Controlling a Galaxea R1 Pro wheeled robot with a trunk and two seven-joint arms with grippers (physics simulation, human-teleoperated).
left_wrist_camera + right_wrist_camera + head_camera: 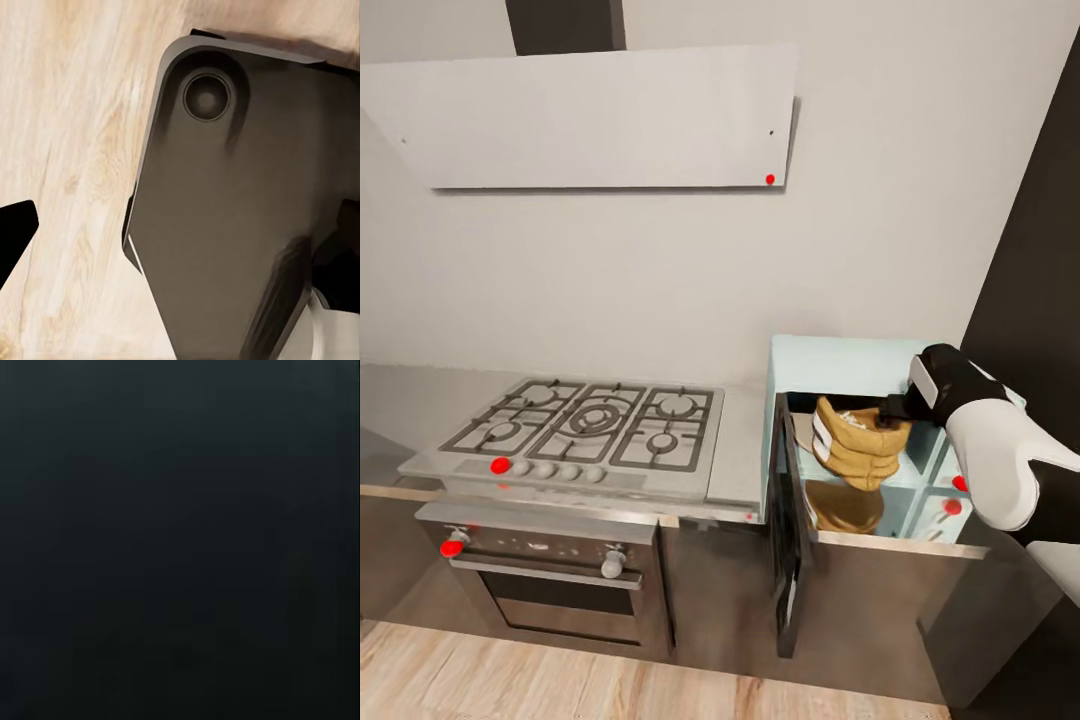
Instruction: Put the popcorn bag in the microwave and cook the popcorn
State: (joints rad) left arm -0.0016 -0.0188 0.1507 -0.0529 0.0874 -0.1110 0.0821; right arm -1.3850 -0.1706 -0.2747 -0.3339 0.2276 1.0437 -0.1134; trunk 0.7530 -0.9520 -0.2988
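The microwave [830,365] sat on the counter [745,440] to the right of the stove [585,425]. It was light blue, and its door [788,520] hung wide open, swung out toward the front. The popcorn bag [857,442] was inside the microwave. It was a small tan sack with a rolled rim, and it stood up a bit tilted. A brown reflection of it showed on the shiny floor of the microwave, just under it.

The right arm [990,450] reached in from the right side. Its dark right gripper [893,408] was at the top edge of the bag, touching it or very close to it. I could not tell if the jaws were open or closed, because the bag and the wrist hid them. The right wrist view was all dark.

In the left wrist view, a dark grey part of the robot [240,225] was over the light wood floor [67,150]. One black fingertip [13,232] poked in at the edge. I could not tell how the left jaws stood.

A flat grey hood [580,115] hung on the wall above the stove. An oven [545,575] with two knobs was under the stove.
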